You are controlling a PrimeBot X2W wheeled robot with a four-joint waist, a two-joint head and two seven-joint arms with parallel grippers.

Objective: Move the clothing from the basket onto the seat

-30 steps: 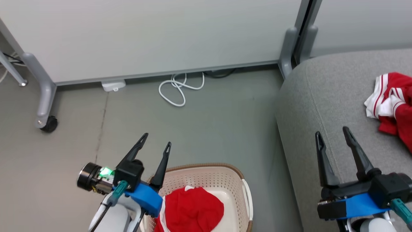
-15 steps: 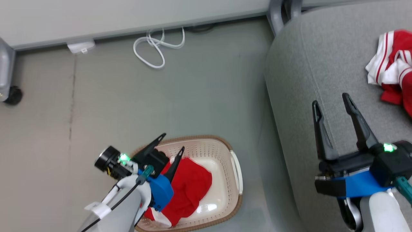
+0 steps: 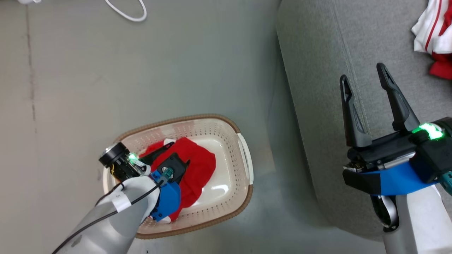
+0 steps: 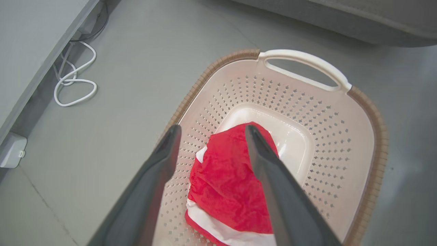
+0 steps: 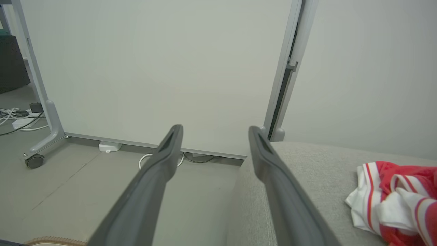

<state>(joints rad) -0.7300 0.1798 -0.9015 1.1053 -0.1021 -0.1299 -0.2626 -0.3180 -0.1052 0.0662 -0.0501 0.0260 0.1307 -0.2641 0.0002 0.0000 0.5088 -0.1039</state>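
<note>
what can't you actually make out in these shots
1. Head view: the left arm hides part of the red garment in the basket.
2. Left wrist view: whether the left pincer touches that garment; the bottom edge cuts it off.
3. Head and right wrist views: the second garment on the seat runs off the right edge.

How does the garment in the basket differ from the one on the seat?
The basket garment lies in the basket; the seat garment lies on the grey seat. The basket garment shows mostly red with a white band; the seat garment shows much white with red stripes. The open left gripper is over the basket garment; the open right gripper is apart from the seat garment. Both are crumpled red-and-white fabric.
</note>
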